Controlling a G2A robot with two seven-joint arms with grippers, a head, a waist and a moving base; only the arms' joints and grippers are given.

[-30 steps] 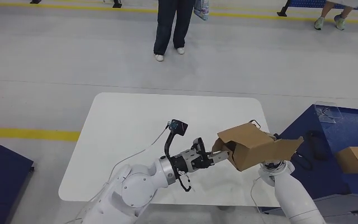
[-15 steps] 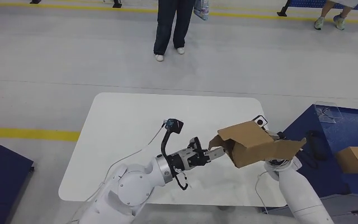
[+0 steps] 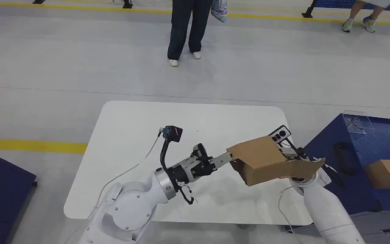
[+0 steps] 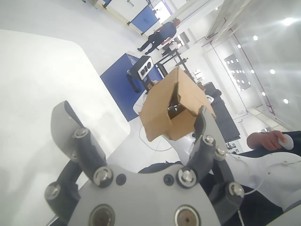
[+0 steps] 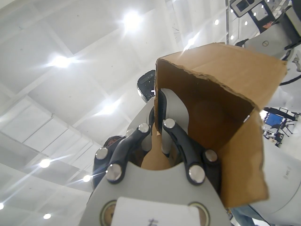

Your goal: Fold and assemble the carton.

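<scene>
My right gripper [image 5: 159, 109] is pinched on one wall of the brown corrugated cardboard carton [image 5: 211, 90]. One finger lies inside the open end and the other outside, with the torn cardboard edge running between them. In the top view this gripper is tucked under the carton's three o'clock end, where a single flap sticks out sideways.

My left gripper [image 4: 132, 106] has its two fingers [image 4: 70, 123] spread wide, with nothing between them. From above, the left gripper [image 3: 222, 160] points toward three o'clock, and its tip is just beside the carton's nine o'clock end. I cannot tell whether it touches the cardboard.

There is one carton [image 3: 262, 160] in my grip. It is lifted off the surface and tilted slightly, at about three o'clock from the middle of the white rounded-corner table [image 3: 183, 128]. Its far end reaches past the table's three o'clock edge. Seen from my left wrist, the carton [image 4: 160, 109] faces me with its end flaps folded in partway. A dark, uneven gap is left at the centre, so that end is not closed.

Beyond the one table [image 4: 35, 71], at three o'clock, is a blue platform [image 3: 359, 158]. A second, small brown box [image 3: 380, 173] sits on it, well apart from the carton I hold.
</scene>
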